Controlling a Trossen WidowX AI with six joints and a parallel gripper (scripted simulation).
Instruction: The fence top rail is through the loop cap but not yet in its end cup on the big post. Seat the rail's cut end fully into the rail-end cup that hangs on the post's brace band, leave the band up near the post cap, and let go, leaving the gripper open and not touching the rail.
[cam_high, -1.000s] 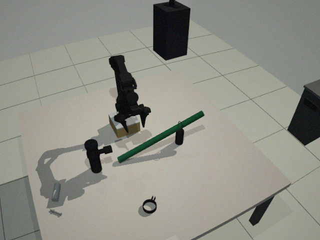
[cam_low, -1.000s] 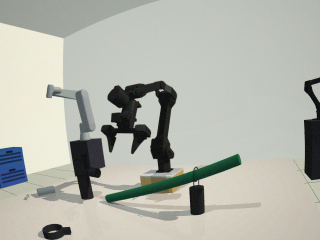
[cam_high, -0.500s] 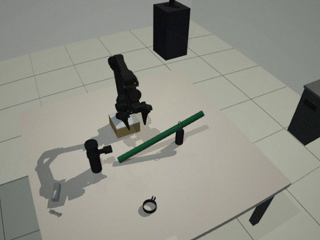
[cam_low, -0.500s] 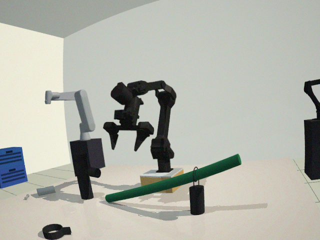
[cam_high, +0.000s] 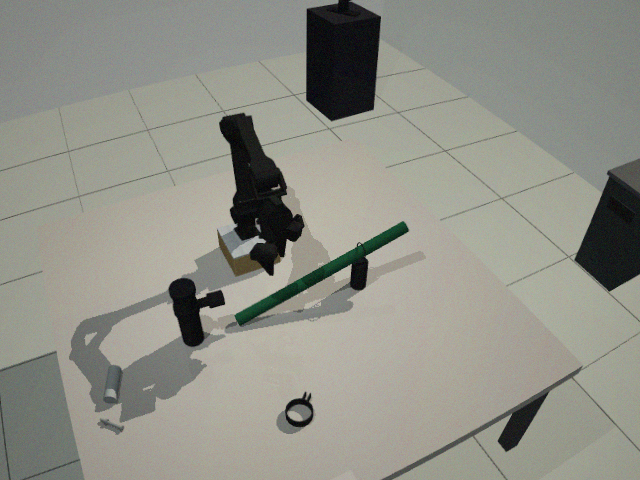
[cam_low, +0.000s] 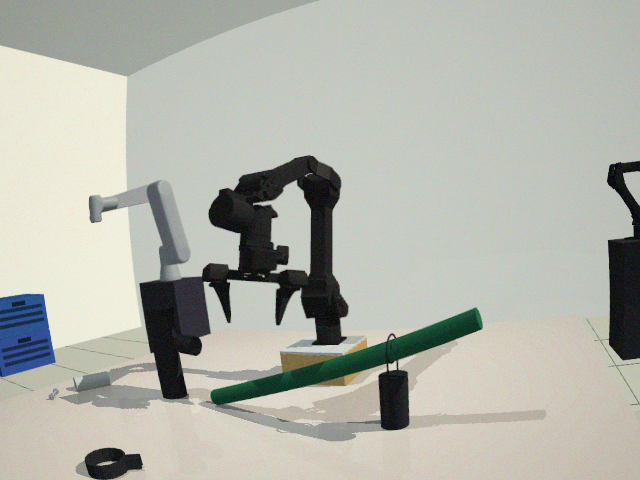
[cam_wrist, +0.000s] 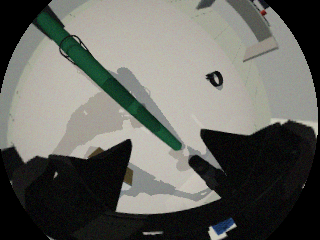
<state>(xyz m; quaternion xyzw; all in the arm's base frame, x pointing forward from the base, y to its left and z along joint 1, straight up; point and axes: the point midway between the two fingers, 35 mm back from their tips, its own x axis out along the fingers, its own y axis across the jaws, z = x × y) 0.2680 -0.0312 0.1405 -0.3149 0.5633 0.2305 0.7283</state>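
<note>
The green rail (cam_high: 320, 272) (cam_low: 351, 361) (cam_wrist: 107, 80) runs at a slant through the wire loop (cam_low: 387, 358) on the small black post (cam_high: 359, 274) (cam_low: 393, 400). Its low cut end rests on the table, a short gap away from the rail-end cup (cam_high: 212, 298) (cam_low: 189, 345). The cup hangs high on the big black post (cam_high: 189, 322) (cam_low: 168, 361), just under the post cap (cam_high: 181, 289). My gripper (cam_high: 281, 248) (cam_low: 253, 310) (cam_wrist: 167, 138) is open and empty. It hovers above the rail's low end and touches nothing.
A spare black band ring (cam_high: 298, 411) (cam_low: 108, 459) (cam_wrist: 212, 79), a grey cylinder (cam_high: 112, 383) (cam_low: 93, 381) and a small bolt (cam_high: 111, 425) lie at the table's front. The arm stands on a tan block (cam_high: 235, 255) (cam_low: 310, 360). A black pedestal (cam_high: 341, 62) and a dark cabinet (cam_high: 615, 232) stand on the floor.
</note>
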